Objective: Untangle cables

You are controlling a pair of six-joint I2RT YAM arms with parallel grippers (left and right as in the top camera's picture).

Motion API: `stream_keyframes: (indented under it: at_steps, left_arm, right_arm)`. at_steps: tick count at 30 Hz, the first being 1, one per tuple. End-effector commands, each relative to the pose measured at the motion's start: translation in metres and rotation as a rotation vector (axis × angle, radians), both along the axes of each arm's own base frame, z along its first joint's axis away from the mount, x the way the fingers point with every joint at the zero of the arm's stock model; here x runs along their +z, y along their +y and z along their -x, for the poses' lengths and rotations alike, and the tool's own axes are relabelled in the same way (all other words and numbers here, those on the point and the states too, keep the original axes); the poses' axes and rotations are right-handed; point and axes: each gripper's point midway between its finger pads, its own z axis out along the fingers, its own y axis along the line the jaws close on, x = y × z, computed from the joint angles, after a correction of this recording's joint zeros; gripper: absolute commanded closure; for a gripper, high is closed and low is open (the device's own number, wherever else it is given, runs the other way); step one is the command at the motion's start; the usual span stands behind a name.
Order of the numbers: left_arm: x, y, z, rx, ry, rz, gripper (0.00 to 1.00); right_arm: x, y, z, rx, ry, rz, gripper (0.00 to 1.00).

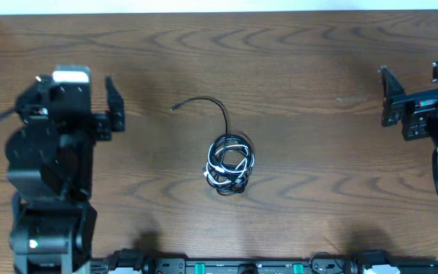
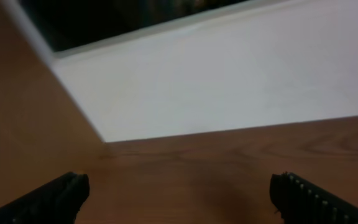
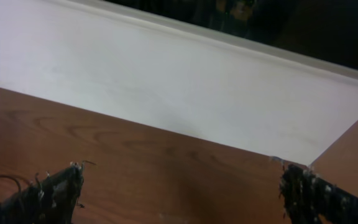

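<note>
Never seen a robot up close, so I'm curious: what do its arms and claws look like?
Both arms are blocky and black: the left arm carries a pale grey box, the right arm shows a green glow. Each claw has two dark fingers; those of the left claw are ridged, those of the right claw look rough and frayed.

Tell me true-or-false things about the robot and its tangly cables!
1. The cables sit in one bundle in the middle of the table. True.
2. The left tool grips a cable. False: it is open and empty, away from the bundle.
3. There is a white cable in the bundle. True.
4. The right tool is shut. False: it is open and holds nothing.
5. A black cable end pokes out of the bundle. True.
</note>
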Motion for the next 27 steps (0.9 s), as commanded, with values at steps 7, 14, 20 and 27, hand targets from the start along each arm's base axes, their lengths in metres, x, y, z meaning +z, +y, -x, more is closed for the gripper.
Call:
stream_keyframes:
  at_steps: [7, 14, 20, 27]
  left_arm:
    - [0.023, 0.015, -0.021, 0.074, 0.020, -0.112, 0.02]
    - [-0.001, 0.014, -0.054, 0.072, 0.090, -0.097, 0.02]
    - [-0.028, -0.005, -0.075, -0.043, 0.168, -0.086, 0.02]
    - [-0.038, -0.027, -0.073, -0.184, 0.207, -0.108, 0.02]
  right_arm:
    - [-0.012, 0.002, -0.022, 0.007, 0.049, 0.043, 0.01]
    - [-0.024, 0.003, -0.040, 0.027, 0.082, 0.106, 0.01]
    - [-0.035, 0.010, -0.050, 0.080, 0.109, 0.165, 0.01]
    - [-0.040, 0.019, -0.052, 0.130, 0.126, 0.148, 0.01]
